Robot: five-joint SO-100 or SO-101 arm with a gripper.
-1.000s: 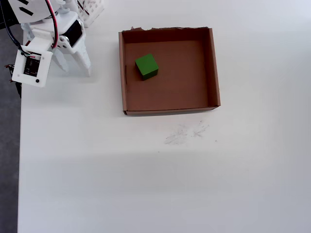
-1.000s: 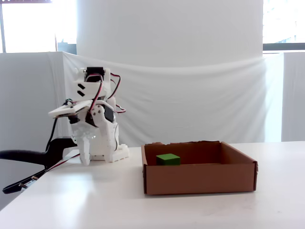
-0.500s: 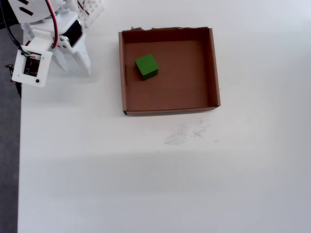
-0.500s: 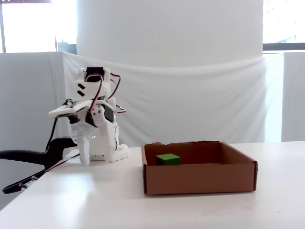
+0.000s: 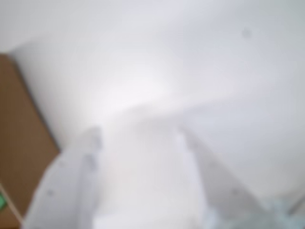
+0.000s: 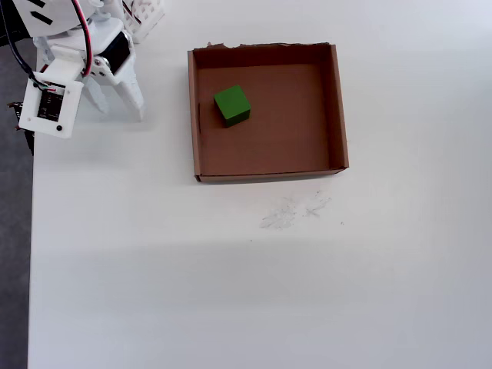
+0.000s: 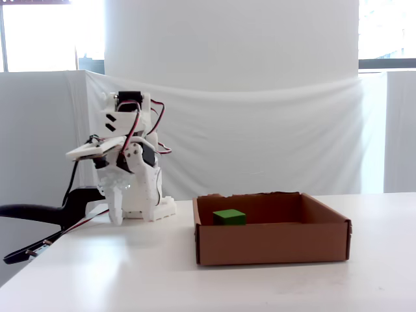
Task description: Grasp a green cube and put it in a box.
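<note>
Since the small bright-green cube (image 6: 231, 104) sits inside the shallow brown cardboard box (image 6: 338, 108), the job looks done; the white fingers (image 6: 120, 98), beside the box over the worktop (image 6: 231, 292), are slightly apart and hold nothing, so they need only rest.

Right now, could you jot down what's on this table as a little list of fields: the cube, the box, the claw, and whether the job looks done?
green cube: inside the box, on its floor near the left wall in the overhead view
box: brown cardboard, open top, ragged far edge
claw: open, empty, pointing down at the bare table left of the box
table: white, faint scuff marks in front of the box
job: looks done, cube is in the box
</note>
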